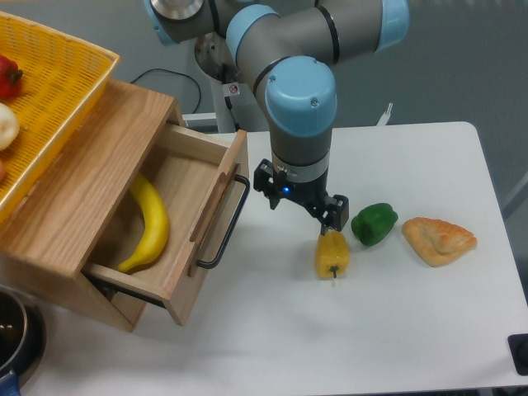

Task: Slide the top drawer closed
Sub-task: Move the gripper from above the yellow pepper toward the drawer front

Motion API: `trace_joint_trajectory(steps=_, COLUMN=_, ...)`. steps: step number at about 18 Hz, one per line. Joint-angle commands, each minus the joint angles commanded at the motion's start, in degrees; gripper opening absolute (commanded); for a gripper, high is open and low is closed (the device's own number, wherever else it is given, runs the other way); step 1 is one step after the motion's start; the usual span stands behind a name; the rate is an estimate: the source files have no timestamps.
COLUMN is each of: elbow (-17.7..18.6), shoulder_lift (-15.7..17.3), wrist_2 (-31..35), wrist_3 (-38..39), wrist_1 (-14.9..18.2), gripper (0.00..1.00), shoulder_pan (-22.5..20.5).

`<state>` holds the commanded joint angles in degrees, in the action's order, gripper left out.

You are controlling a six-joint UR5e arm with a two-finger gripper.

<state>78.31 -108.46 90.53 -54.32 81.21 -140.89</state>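
Note:
The top drawer of light oak stands pulled out from its wooden cabinet at the left, front panel angled toward the table's middle. Its long black bar handle faces right. A yellow banana lies inside. My gripper points down over the table just right of the handle, a short gap away, not touching it. The wrist covers most of it. Black fingers stick out on either side, spread apart, with nothing between them.
A yellow pepper lies right below the gripper, with a green pepper and a pastry further right. A yellow woven basket with produce sits on the cabinet. A dark pot is at the bottom left.

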Motion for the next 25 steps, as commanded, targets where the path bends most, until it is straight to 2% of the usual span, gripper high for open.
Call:
trace_joint_trajectory(steps=5, elbow=-0.17, shoulder_lift=-0.26, wrist_2=-0.88, wrist_3=0.35, wrist_1=-1.40, gripper=1.00, shoulder_pan=0.00)
trace_joint_trajectory(steps=7, elbow=-0.26, shoulder_lift=-0.79, wrist_2=-1.75, wrist_3=1.05, wrist_1=-2.98, gripper=1.00, shoulder_pan=0.00)
trace_joint_trajectory(steps=12, elbow=-0.26, shoulder_lift=-1.05, wrist_2=-2.82, wrist_3=1.67, wrist_1=-3.51, gripper=1.00, shoulder_pan=0.09)
trace_joint_trajectory(steps=15, elbow=0.00, shoulder_lift=-0.88, wrist_2=-4.38, wrist_3=1.23, wrist_1=-3.43, gripper=1.00, shoulder_pan=0.00)
trace_joint_trajectory(steps=18, elbow=0.09, shoulder_lift=-0.97, wrist_2=-9.65, wrist_3=2.10, wrist_1=-2.82, gripper=1.00, shoulder_pan=-1.93)
trace_joint_trajectory(steps=20, elbow=-0.17, shoulder_lift=-1.14, wrist_2=-11.25, wrist_3=2.99, wrist_1=-0.63, gripper=0.99, shoulder_pan=-2.20)
trace_joint_trajectory(steps=21, elbow=0.00, shoulder_lift=-1.14, wrist_2=-11.42, wrist_3=2.99, wrist_1=-0.44, gripper=0.86, shoulder_pan=-2.20)
trace_joint_trajectory(steps=25, elbow=0.26, shoulder_lift=-0.97, wrist_2=-12.83, wrist_3=3.08, wrist_1=-0.18, gripper=0.17, shoulder_pan=-2.29)
